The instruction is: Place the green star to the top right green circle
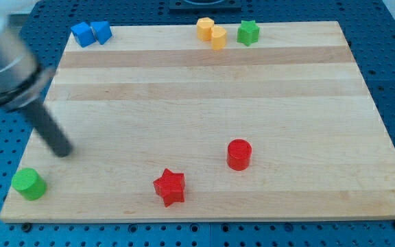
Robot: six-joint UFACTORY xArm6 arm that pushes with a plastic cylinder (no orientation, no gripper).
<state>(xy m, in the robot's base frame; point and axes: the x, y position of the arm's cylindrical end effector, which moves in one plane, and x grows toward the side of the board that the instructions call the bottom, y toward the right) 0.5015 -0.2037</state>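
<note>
The green star [248,32] sits near the board's top edge, right of centre, just right of two yellow blocks [212,33]. The green circle [29,183] stands at the bottom left corner of the board. My tip [62,151] is at the board's left side, a little above and to the right of the green circle, not touching it. The tip is far from the green star.
Two blue blocks [91,33] lie at the top left. A red circle [239,154] and a red star [169,187] stand in the lower middle. The wooden board [204,89] lies on a blue perforated table.
</note>
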